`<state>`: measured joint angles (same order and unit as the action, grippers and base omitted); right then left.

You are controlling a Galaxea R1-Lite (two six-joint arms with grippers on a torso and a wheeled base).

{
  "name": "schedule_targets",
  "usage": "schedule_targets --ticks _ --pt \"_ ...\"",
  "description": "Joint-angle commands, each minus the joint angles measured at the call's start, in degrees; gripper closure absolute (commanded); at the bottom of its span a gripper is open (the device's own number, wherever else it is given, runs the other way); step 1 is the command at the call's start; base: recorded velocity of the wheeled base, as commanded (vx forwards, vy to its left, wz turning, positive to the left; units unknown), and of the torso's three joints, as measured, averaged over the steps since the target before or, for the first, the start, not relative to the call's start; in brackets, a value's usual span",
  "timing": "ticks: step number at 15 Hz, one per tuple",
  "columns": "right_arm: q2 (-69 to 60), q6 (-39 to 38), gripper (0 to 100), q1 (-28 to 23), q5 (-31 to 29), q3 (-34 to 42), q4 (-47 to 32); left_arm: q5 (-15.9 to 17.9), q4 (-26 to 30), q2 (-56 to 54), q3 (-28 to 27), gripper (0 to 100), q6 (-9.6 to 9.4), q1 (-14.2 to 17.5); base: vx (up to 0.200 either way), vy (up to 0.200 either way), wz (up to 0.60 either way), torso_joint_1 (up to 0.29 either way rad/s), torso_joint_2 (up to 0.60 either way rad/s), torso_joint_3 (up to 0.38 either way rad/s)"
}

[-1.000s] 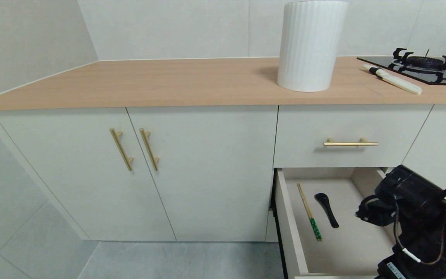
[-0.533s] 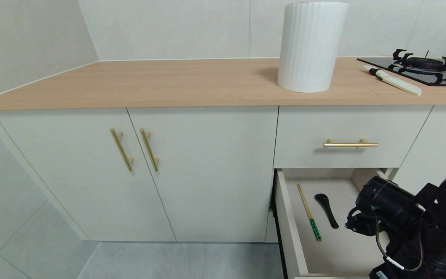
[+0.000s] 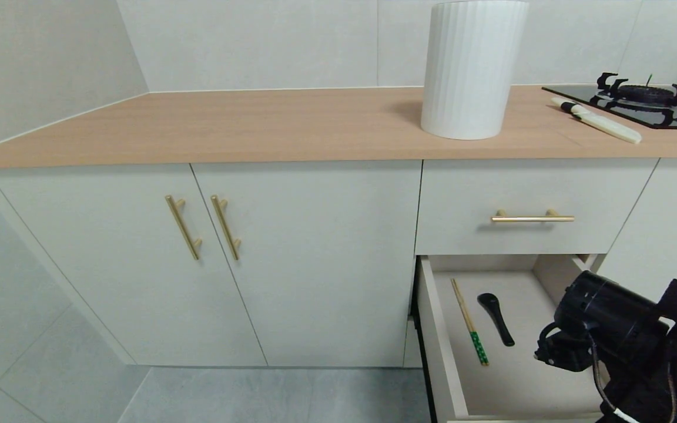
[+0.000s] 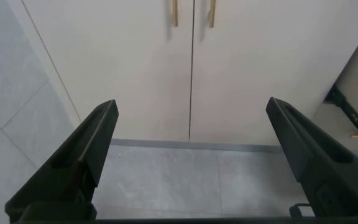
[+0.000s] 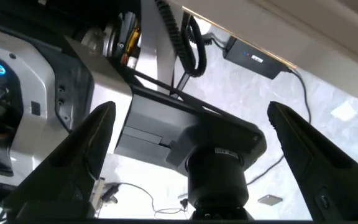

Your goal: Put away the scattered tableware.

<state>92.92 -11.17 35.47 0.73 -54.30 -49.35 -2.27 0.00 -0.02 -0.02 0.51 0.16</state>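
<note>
One knife (image 3: 597, 120) near white canister (image 3: 468, 70) on countertop (image 3: 256, 123).

walls (image 3: 256, 41): pale grey large tiles, corner at the left
countertop (image 3: 227, 126): light wood, along the wall
cabinet doors (image 3: 309, 264): two, off-white, closed, brass bar handles (image 3: 225, 227)
upper drawer (image 3: 526, 188): closed
lower drawer (image 3: 439, 335): pulled out
hob (image 3: 585, 93): black glass, far right
floor (image 3: 256, 393): grey tiles

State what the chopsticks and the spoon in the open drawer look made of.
Chopsticks: probably bamboo or wood, matte tan shafts with green patterned ends. Spoon: black, smooth, slightly glossy; plastic or glazed ceramic, cannot tell which.
</note>
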Motion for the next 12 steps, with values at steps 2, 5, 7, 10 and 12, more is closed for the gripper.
schedule_targets --ticks 2,5,7,10,12 --pt "3.59 -1.05 0 0.21 -0.56 0.07 0.04 -0.02 0.0 0.02 0.02 0 0.02 0.02 0.0 0.0 0.0 0.0 0.0 0.0" --pt "8.86 -3.51 0 -0.58 -2.23 -0.37 0.83 -0.02 0.0 0.02 0.02 0 0.02 0.02 0.0 0.0 0.0 0.0 0.0 0.0" --pt "10.88 -4.04 0 -2.96 -4.86 -1.16 1.71 -0.11 0.0 0.02 0.02 0 0.02 0.02 0.0 0.0 0.0 0.0 0.0 0.0" --pt "10.71 -5.27 0 -7.0 -6.27 -1.16 5.14 -0.02 0.0 0.02 0.02 0 0.02 0.02 0.0 0.0 0.0 0.0 0.0 0.0" --pt "10.88 -5.36 0 -9.9 -8.73 -1.25 6.28 -0.02 0.0 0.02 0.02 0 0.02 0.02 0.0 0.0 0.0 0.0 0.0 0.0"
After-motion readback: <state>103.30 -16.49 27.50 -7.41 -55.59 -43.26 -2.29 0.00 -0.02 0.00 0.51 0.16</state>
